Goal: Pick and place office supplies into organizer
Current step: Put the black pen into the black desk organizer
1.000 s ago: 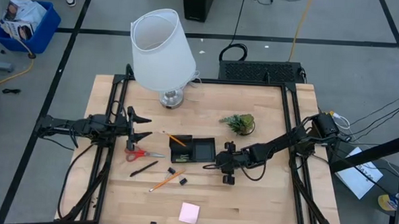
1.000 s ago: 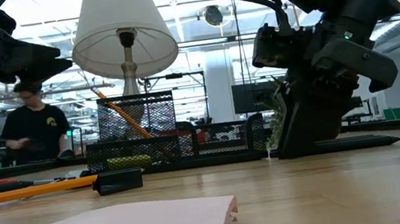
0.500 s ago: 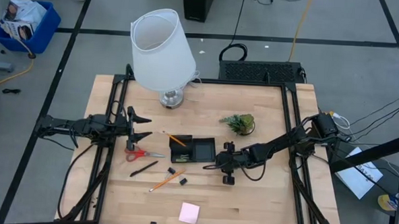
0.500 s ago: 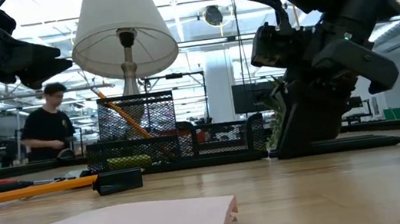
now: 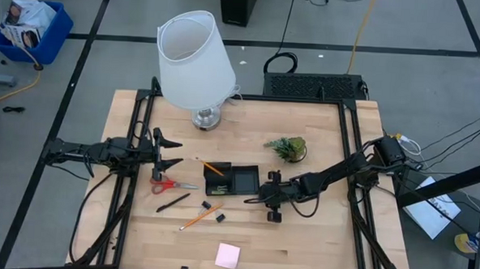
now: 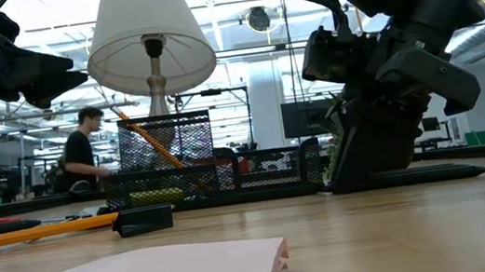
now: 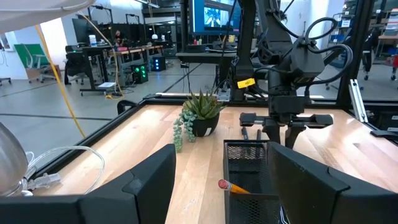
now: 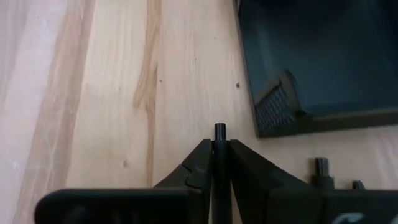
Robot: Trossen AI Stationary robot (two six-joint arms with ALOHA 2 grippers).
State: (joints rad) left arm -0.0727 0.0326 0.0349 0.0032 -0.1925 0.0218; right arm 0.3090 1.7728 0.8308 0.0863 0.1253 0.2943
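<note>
Gripping black pen, right claw

Both arms dark, jointed, matte black. Right gripper blocky black housing, yellow label above (text unreadable). Black cables loop along right arm.

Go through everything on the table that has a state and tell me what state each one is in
Right gripper: shut on a thin black pen, low at the table beside the organizer.
Left gripper: open, empty, hovering above the scissors.
Organizer: upright, one pencil leaning in it.
Red-handled scissors: lying flat, closed.
Sticky-note pad: flat near the table's front edge.
Lamp: upright, whether lit cannot be told.
</note>
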